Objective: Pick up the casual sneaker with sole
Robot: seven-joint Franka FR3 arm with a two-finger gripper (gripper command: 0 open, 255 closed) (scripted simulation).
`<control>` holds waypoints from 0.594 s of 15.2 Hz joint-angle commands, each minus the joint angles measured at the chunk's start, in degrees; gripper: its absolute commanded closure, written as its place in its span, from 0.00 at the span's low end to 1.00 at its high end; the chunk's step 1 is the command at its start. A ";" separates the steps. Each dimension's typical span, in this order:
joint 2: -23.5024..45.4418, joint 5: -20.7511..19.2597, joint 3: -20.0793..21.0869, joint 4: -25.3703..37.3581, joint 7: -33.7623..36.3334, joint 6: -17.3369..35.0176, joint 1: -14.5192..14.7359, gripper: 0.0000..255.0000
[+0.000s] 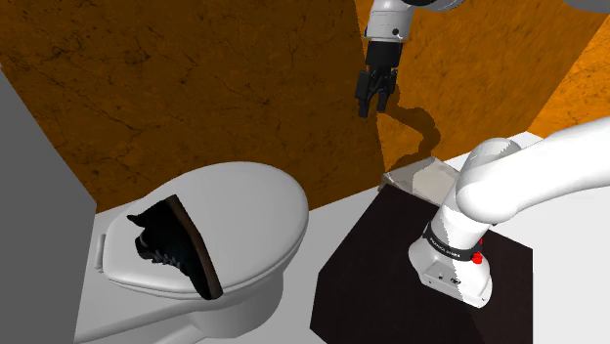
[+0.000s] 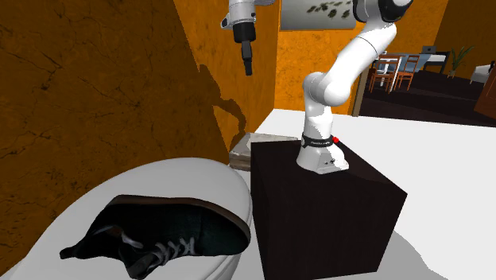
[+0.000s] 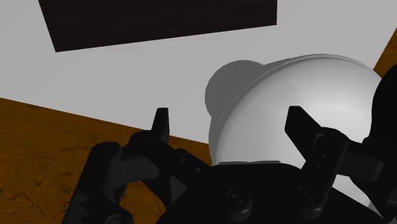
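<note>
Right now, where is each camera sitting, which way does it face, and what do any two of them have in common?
Shoulder view: beside and above the stand, looking down at the toilet bearing the black sneaker; the arm and open gripper show.
Second exterior view: low by the toilet, facing back toward the stand; most of the arm shows.
Wrist view: on the hand, looking down past both fingers at the toilet and stand.
Shared: both exterior views show sneaker, toilet, stand and gripper.
</note>
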 commanded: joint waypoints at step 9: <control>7.28 5.92 9.42 0.32 8.23 9.11 4.52 0.00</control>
